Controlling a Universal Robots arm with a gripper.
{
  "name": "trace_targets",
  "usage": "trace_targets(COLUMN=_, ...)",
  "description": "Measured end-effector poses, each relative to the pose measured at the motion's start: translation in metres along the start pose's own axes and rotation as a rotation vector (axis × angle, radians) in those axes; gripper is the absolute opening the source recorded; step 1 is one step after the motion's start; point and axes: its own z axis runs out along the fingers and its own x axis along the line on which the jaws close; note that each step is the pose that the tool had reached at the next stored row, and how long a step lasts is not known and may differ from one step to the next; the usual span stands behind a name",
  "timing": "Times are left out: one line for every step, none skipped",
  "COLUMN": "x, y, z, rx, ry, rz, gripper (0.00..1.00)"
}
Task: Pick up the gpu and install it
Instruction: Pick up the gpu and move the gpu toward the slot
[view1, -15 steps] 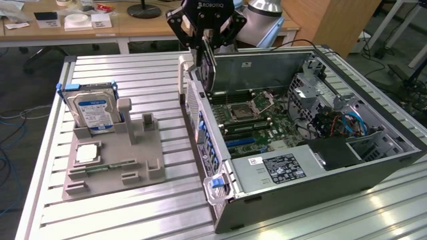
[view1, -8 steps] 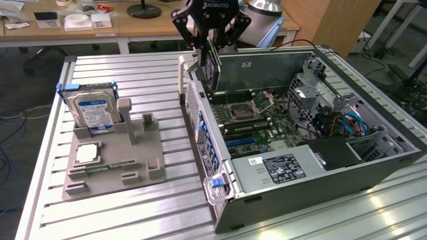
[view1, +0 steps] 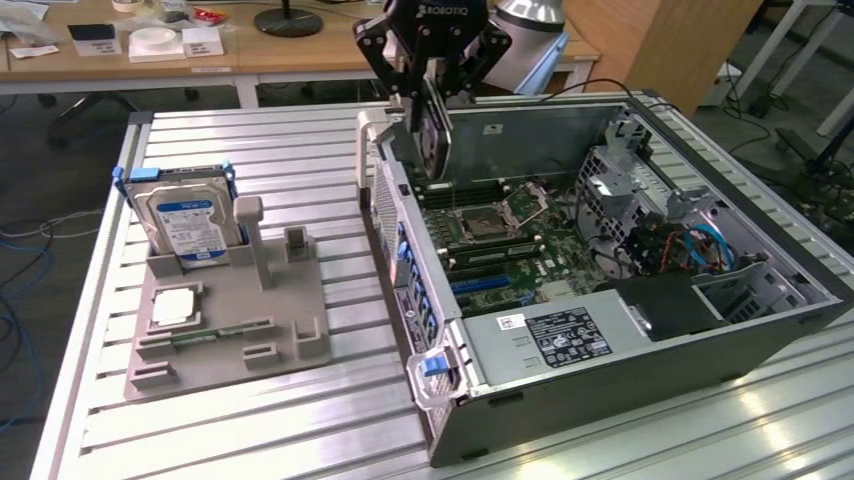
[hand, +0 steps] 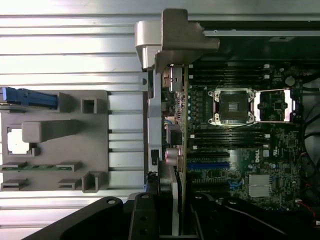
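Above the rear end of the open computer case (view1: 601, 400) — item one: gpu (view1: 433, 140), a thin dark board with a grey metal edge. It hangs clear of the motherboard (view1: 534, 250). In the exterior view it is nearly edge-on, taller than wide, so its long axis runs close to vertical with a slight tilt, the lower end toward the board. In the wrist view the gpu (hand: 183, 125) shows as a narrow line beside the case's rear wall.

Holder: gripper (view1: 434, 92), black, marked "ROBOTIQ". Its jaws are closed partway onto the card's upper end, a finger on each face. The gripper (hand: 172, 222) is also seen in the wrist view, with the card between its dark fingers.

Below the card:
- motherboard (hand: 250, 165), green
- silver-framed processor socket (view1: 483, 222)
- one blue slot (view1: 481, 283)

Case, near end: power supply (view1: 561, 335) with a black and white label — print too small to read.

On the exterior view's left, well apart from the case: grey fixture (view1: 267, 320).
- hard drive (view1: 187, 222), standing upright at the fixture's far end; its blue-white label cannot be read
- green memory stick (hand: 35, 167), standing on its long edge between two slotted holders

Support: slotted aluminium table (view1: 267, 150) under everything.
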Motion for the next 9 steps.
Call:
trace_targets(x=-0.0012, y=0.0000, z=0.0000, rx=-0.0001, ry=-0.0001, rz=0.000, gripper=0.28)
trace_targets(x=-0.0025, y=0.0000, z=0.0000, rx=0.0000, ry=0.0000, rz=0.000, gripper=0.28)
trace_targets(x=-0.0038, y=0.0001, z=0.0001, rx=0.0000, ry=-0.0001, rz=0.000, gripper=0.28)
trace_targets(x=-0.0049, y=0.0001, z=0.0000, rx=0.0000, ry=-0.0001, rz=0.000, gripper=0.28)
trace_targets(x=-0.0061, y=0.0001, z=0.0001, rx=0.0000, ry=-0.0001, rz=0.000, gripper=0.28)
trace_targets(x=-0.0071, y=0.0001, z=0.0001, rx=0.0000, ry=-0.0001, rz=0.000, gripper=0.28)
trace_targets(x=-0.0082, y=0.0002, z=0.0001, rx=-0.0001, ry=-0.0001, rz=0.000, gripper=0.28)
trace_targets(x=-0.0092, y=0.0002, z=0.0001, rx=0.0000, ry=-0.0001, rz=0.000, gripper=0.28)
trace_targets(x=-0.0104, y=0.0002, z=0.0001, rx=-0.0001, ry=-0.0001, rz=0.000, gripper=0.28)
